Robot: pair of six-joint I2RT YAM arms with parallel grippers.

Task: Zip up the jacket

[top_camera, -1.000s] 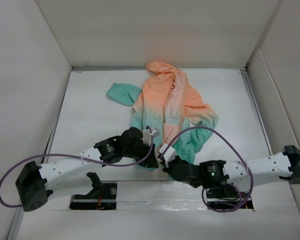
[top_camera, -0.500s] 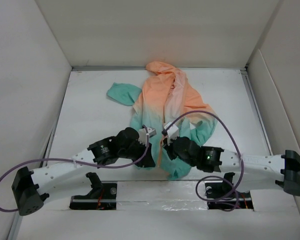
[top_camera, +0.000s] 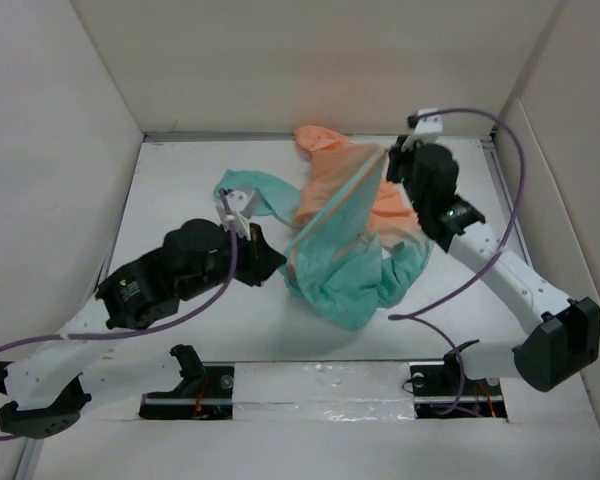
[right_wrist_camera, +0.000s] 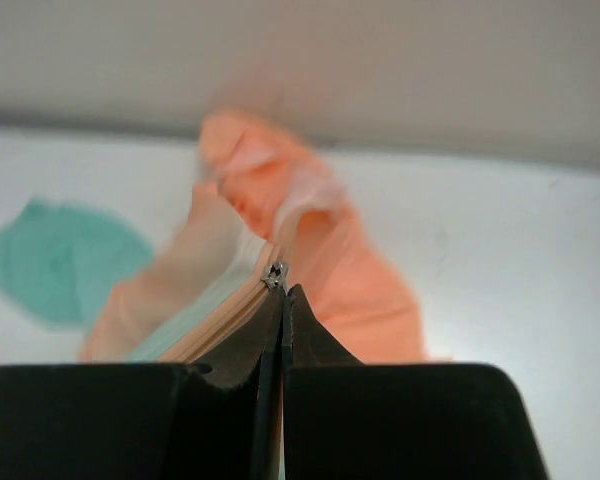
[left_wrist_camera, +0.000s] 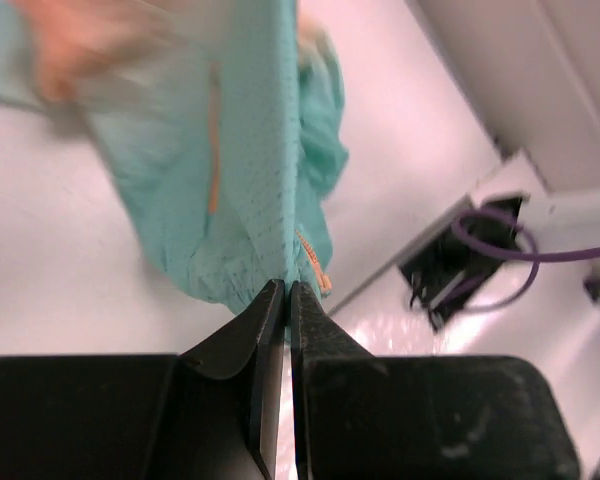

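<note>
Right fingers (right_wrist_camera: 272,325) have swept away from the near hem and now sit far up the table (top_camera: 180,200), beside the hood. The left fingers (left_wrist_camera: 270,312) have drawn back leftward. A second ago both worked close together at the bottom of the jacket (top_camera: 352,275). Its front edge is now lifted and pulled into a taut line between the two sets of fingers, teal at the left ones and peach at the right. The rest lies bunched on the table under that line.

Left fingers are closed flat on the teal hem (left_wrist_camera: 280,250), with the orange end of the zip trim just to their right. Right fingers are pressed shut too. The small metal slider (right_wrist_camera: 273,274) stands right at their tips, and the joined peach tape runs off to their left. I take it they hold the pull, though the tab itself is hidden.

The step in hand, as I judge it, is the zipping stroke, near its top. The hood (right_wrist_camera: 250,150) sits just past the slider, so little track seems left. Next the right fingers need a short further pull in line with the tape, with the left ones anchoring the hem to hold the tension. After that both can let go. Pulling off-line risks snagging the fabric.
</note>
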